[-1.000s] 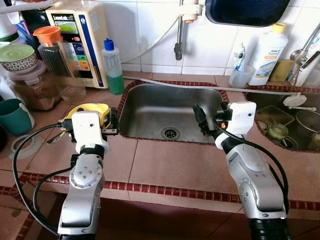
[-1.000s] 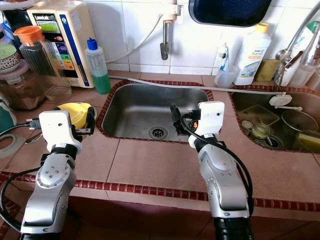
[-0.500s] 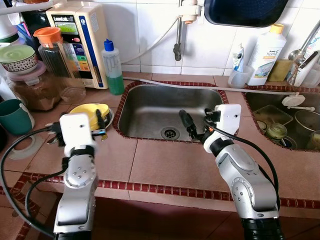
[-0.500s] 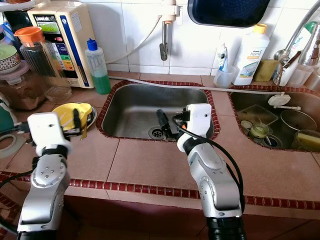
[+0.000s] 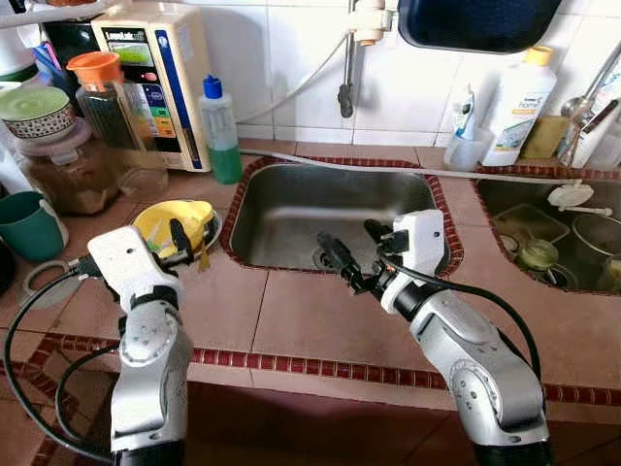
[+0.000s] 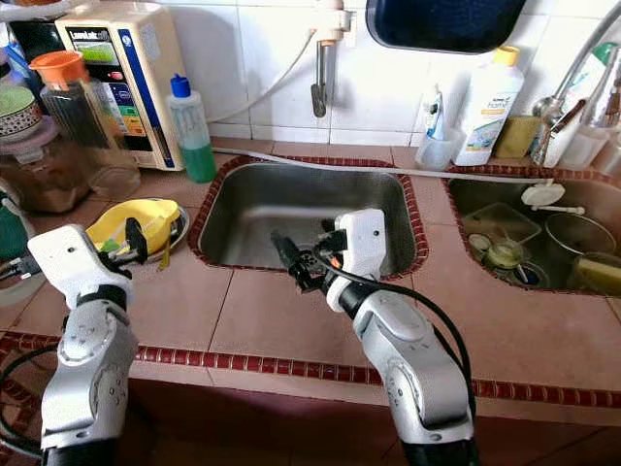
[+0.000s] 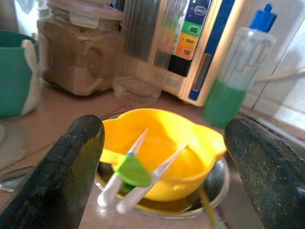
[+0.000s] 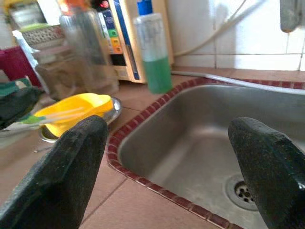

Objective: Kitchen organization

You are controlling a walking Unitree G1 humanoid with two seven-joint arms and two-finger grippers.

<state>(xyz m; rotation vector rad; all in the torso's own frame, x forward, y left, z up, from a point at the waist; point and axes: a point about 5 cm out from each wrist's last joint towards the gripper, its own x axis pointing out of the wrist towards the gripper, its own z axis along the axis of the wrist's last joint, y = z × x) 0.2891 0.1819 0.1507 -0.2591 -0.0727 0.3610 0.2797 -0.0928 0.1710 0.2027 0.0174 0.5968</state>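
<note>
The yellow bowl (image 5: pixel 176 221) sits in a metal dish just left of the sink (image 5: pixel 335 209), holding what look like two plastic utensils. The left gripper (image 5: pixel 180 244) is nearer, jaws spread directly before the bowl; the right gripper (image 5: pixel 351 264), jaws also spread, hovers over the sink's front edge.

White tiled wall (image 5: pixel 291 58) behind a bench (image 5: pixel 320 320) of pinkish-brown tiles edged in dark red. A steel sink (image 5: pixel 291 209) is set into it, a second basin (image 5: pixel 543 209) to the right. Daylight falls bright across the wall.
</note>
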